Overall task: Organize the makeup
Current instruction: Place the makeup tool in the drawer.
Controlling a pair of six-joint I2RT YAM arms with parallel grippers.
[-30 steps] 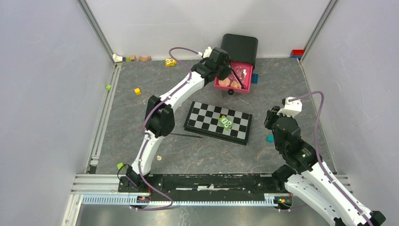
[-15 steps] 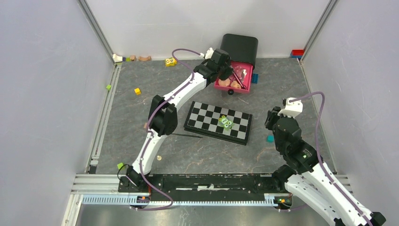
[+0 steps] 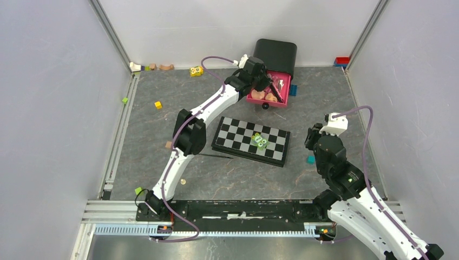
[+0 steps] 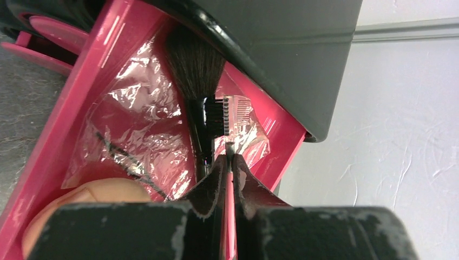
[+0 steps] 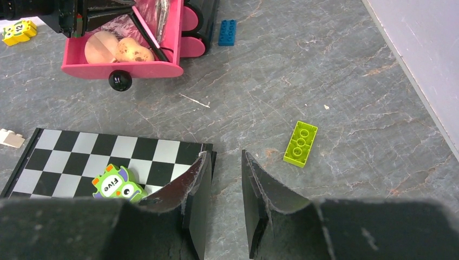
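My left gripper [image 4: 230, 160] is shut on a thin pink-handled brow comb-brush, whose tip pokes out past the fingertips. It hangs over the open pink drawer [image 4: 65, 124] of a black case [image 3: 276, 53]. Inside the drawer lie a black long-handled brush [image 4: 196, 76], crinkled clear wrap [image 4: 141, 108] and a round peach puff [image 5: 100, 49]. From above, the left gripper [image 3: 264, 81] is at the drawer's left side. My right gripper [image 5: 226, 157] is open with nothing between its fingers, well above the table by the chequered board's right end. A thin dark pencil [image 3: 214, 155] lies on the table by the board's near left edge.
The chequered board [image 3: 238, 135] carries green toy blocks [image 3: 260, 141]. A teal block [image 3: 310, 159] and a lime brick [image 5: 300, 143] lie near my right gripper, and a blue brick [image 5: 227, 32] sits beside the case. Small toys [image 3: 162, 67] line the back left wall.
My left arm has reached a little further right over the drawer, still holding the pink-handled comb-brush. The right arm has not moved.
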